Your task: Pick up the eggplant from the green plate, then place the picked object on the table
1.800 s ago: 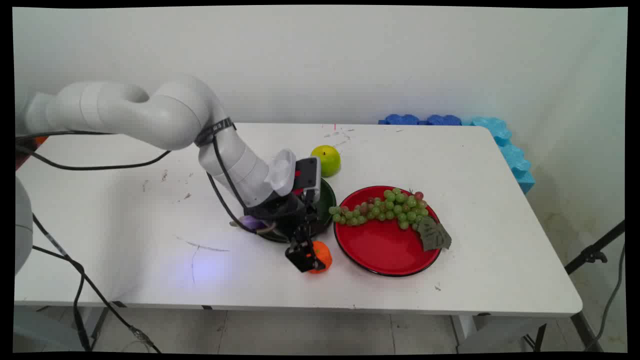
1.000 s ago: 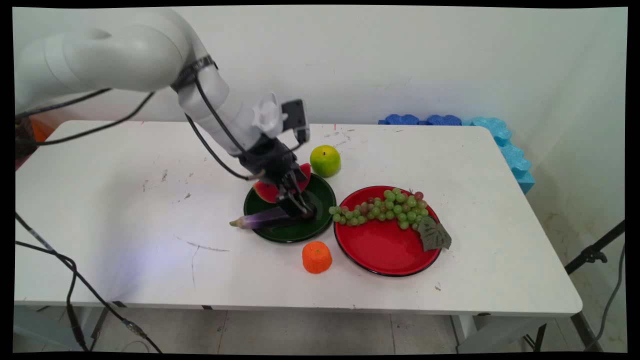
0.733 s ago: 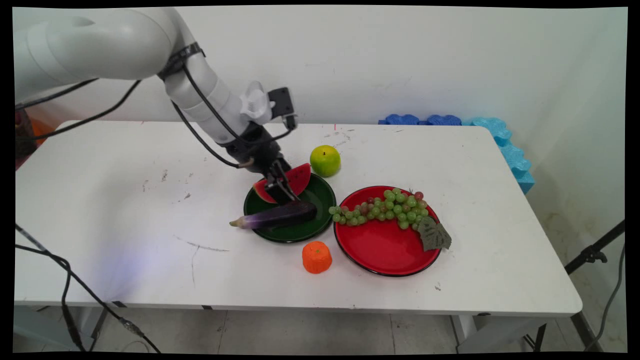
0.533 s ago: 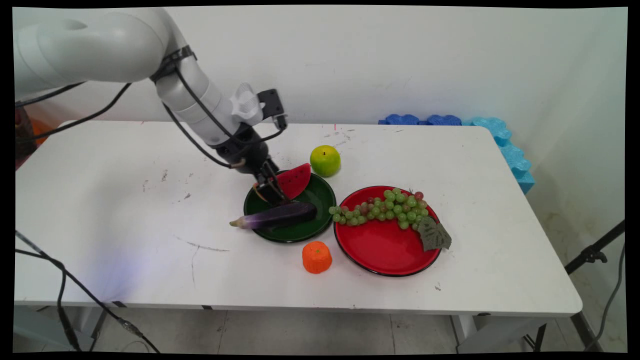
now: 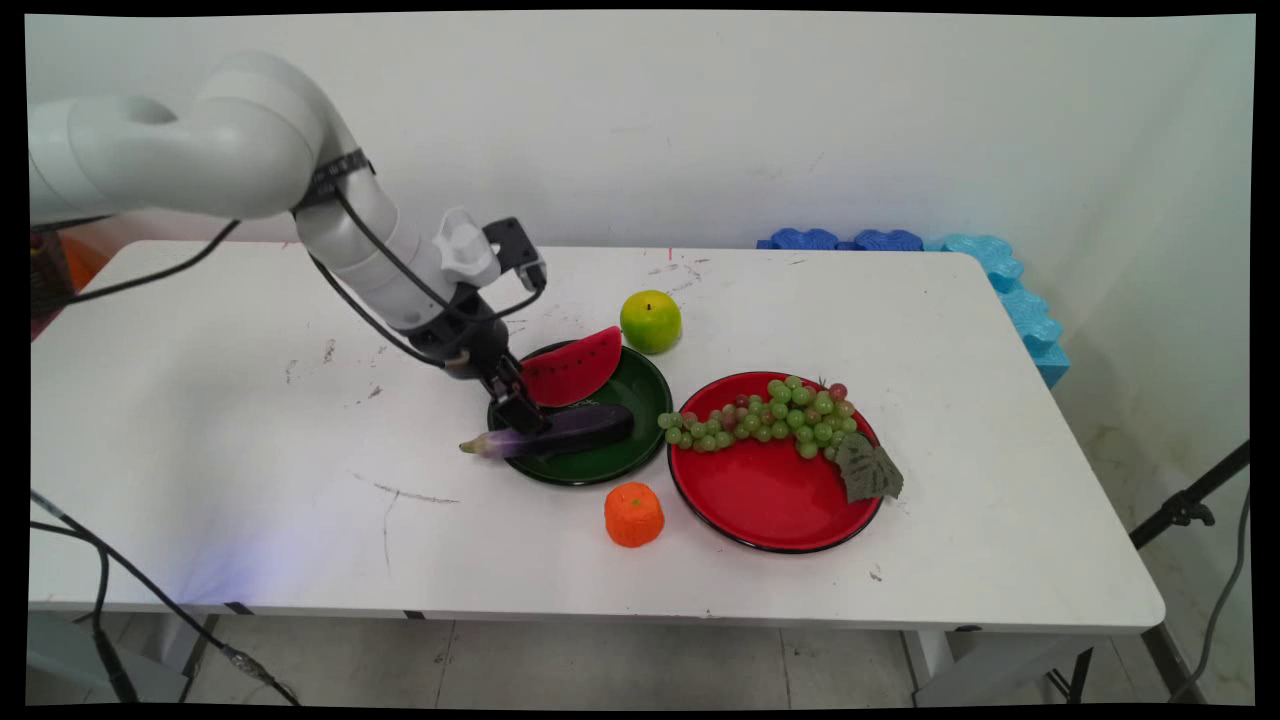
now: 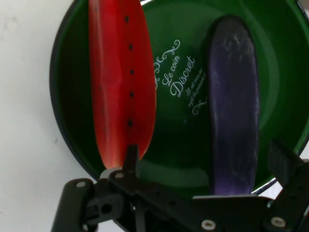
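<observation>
A dark green plate (image 5: 645,432) (image 6: 178,38) holds a red watermelon slice (image 5: 572,366) (image 6: 120,82) and a purple eggplant (image 5: 575,430) (image 6: 234,106). My gripper (image 5: 525,418) (image 6: 203,151) hangs low over the plate's left side and is open. In the hand view the eggplant's near end lies between the two fingers, closer to the right one. The left finger (image 6: 131,162) stands at the tip of the watermelon slice. Nothing is held.
An orange fruit (image 5: 633,514) sits in front of the green plate and a green apple (image 5: 650,320) behind it. To the right, a red plate (image 5: 770,505) carries green grapes (image 5: 775,418) and a leaf (image 5: 868,470). Blue foam (image 5: 1000,270) lines the far right corner.
The gripper left the orange fruit, rose, crossed the green plate past the watermelon slice, then came down at the eggplant's left part. The fruits have stayed in place.
</observation>
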### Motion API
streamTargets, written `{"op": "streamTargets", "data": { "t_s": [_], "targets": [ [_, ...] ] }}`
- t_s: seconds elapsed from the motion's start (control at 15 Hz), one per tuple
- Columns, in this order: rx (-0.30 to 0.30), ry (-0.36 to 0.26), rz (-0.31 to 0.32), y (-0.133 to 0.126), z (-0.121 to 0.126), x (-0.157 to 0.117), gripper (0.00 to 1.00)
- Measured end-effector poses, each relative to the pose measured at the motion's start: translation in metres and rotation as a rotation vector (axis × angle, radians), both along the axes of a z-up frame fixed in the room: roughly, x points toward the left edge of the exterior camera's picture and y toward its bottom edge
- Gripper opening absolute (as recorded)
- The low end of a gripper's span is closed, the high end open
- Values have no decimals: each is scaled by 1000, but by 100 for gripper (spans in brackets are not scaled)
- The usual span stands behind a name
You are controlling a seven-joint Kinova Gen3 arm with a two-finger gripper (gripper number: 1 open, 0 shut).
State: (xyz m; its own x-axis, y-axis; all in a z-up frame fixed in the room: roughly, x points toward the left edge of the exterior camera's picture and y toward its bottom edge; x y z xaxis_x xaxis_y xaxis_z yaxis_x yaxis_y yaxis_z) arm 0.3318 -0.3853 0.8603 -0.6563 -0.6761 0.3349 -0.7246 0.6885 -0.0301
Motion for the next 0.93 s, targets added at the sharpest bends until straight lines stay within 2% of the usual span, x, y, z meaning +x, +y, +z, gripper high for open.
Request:
{"op": "streamTargets", "data": {
  "t_s": [0.53,0.6,0.93],
  "targets": [
    [11,44,9,8,-26,-2,100],
    [11,48,11,8,-28,-2,0],
    [13,53,11,10,-36,1,0]
  ]
}}
